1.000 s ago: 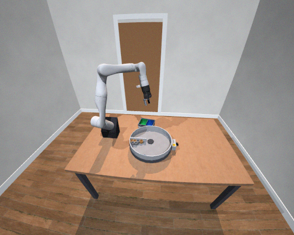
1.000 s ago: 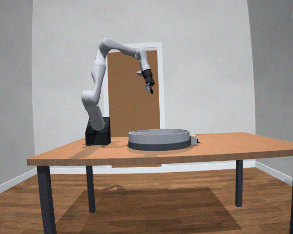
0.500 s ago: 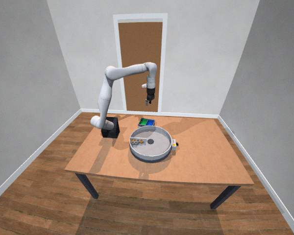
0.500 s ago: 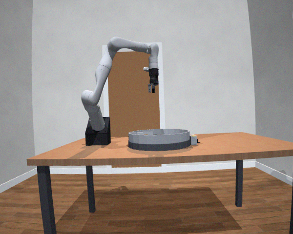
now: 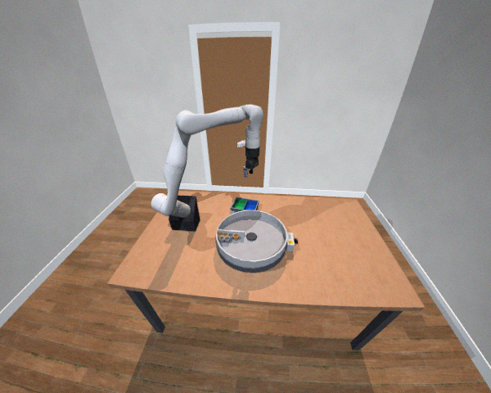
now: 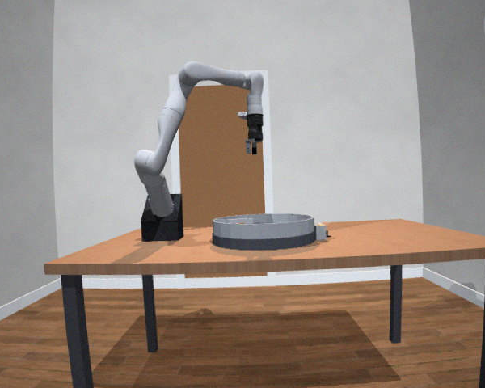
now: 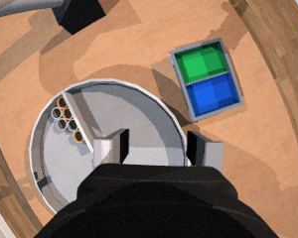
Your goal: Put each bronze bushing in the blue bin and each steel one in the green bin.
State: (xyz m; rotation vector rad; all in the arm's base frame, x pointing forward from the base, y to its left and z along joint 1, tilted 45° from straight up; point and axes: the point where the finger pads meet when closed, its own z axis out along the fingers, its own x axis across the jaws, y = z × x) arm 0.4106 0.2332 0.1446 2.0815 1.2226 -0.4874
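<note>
My gripper [image 5: 248, 171] [image 6: 251, 147] [image 7: 157, 142] is open and empty, high above the table near the back of the turntable [image 5: 263, 249] [image 6: 263, 240] [image 7: 60, 161]. Three bronze bushings, one of them the innermost bronze bushing [image 7: 74, 137], and three steel bushings, one of them the outermost steel bushing [image 7: 53, 113], stand grouped in the turntable against its divider. The green bin [image 5: 239, 204] [image 7: 201, 64] and blue bin [image 5: 251, 205] [image 7: 214, 96] sit side by side behind the turntable. No bushing shows in either bin. The exterior view does not show the bins.
A straight divider [image 5: 239, 232] [image 7: 84, 116] runs inward from the turntable's raised rim. A dark hub [image 5: 251, 236] marks its centre. A small white box [image 5: 290, 242] [image 6: 321, 233] is at its right side. The arm's black base [image 5: 186, 220] [image 6: 162, 230] [image 7: 81, 16] stands to the left.
</note>
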